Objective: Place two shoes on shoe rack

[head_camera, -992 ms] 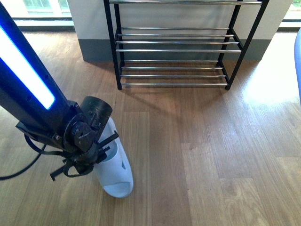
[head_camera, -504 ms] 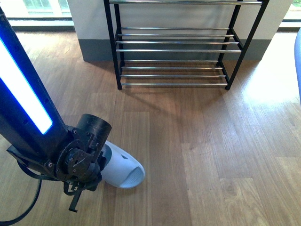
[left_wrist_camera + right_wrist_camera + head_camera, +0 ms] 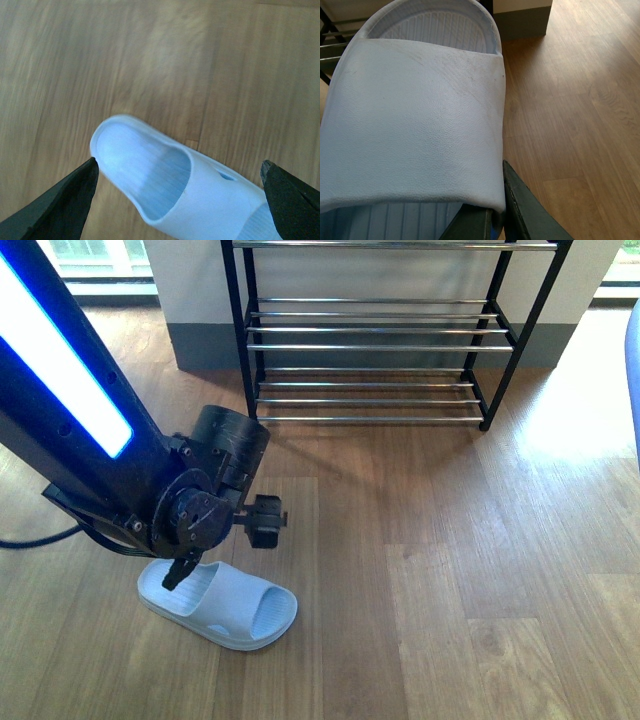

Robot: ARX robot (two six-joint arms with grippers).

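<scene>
One pale blue slide [image 3: 222, 606] lies flat on the wood floor at the front left, toe toward the right. My left gripper [image 3: 215, 550] hangs just above its heel end, open. In the left wrist view the slide [image 3: 165, 175] sits between the spread black fingertips [image 3: 70, 197] without touching either. My right gripper [image 3: 492, 217] is shut on the strap edge of the second pale blue slide [image 3: 415, 120], which fills the right wrist view. The shoe rack [image 3: 370, 345], a black frame with chrome bars, stands against the far wall with nothing on the tiers that show.
A grey skirting wall [image 3: 205, 345] runs behind the rack. Bright window light falls on the floor at the right [image 3: 570, 420]. A blue sliver [image 3: 635, 370] shows at the right edge. Rack bars [image 3: 332, 47] and the wall base [image 3: 522, 22] appear beyond the held slide.
The left gripper held its slide tipped on end, laid it down on the floor, then let go and rose slightly. The slide now rests flat.
</scene>
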